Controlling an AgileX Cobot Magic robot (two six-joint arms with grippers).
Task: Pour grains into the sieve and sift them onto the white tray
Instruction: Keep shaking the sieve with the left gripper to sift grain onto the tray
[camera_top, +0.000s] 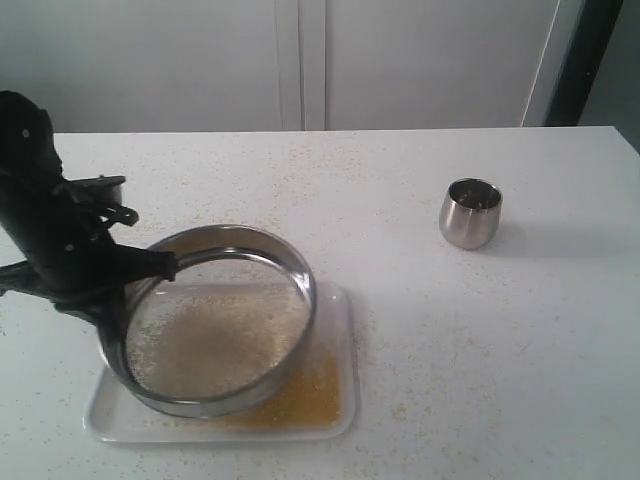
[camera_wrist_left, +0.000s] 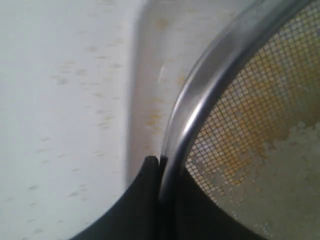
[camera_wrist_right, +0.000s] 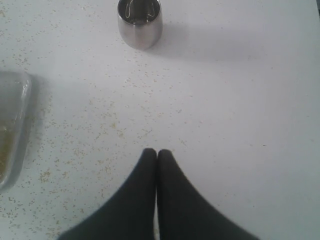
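Observation:
The round steel sieve (camera_top: 300, 275) hangs tilted over the white tray (camera_top: 346, 330), its left rim raised. My left gripper (camera_top: 125, 290) is shut on that rim (camera_wrist_left: 200, 110), one finger on each side of the metal. Pale coarser grains (camera_top: 215, 340) lie on the mesh (camera_wrist_left: 260, 115). Fine golden grains (camera_top: 315, 395) are spread on the tray under and beside the sieve. My right gripper (camera_wrist_right: 157, 152) is shut on nothing and hovers above bare table; it is out of the exterior view.
A small rounded steel cup (camera_top: 470, 213) stands upright at the right of the table, also in the right wrist view as the cup (camera_wrist_right: 140, 22). Stray grains speckle the tabletop (camera_top: 420, 390). A corner of the tray (camera_wrist_right: 12, 130) shows near the right gripper.

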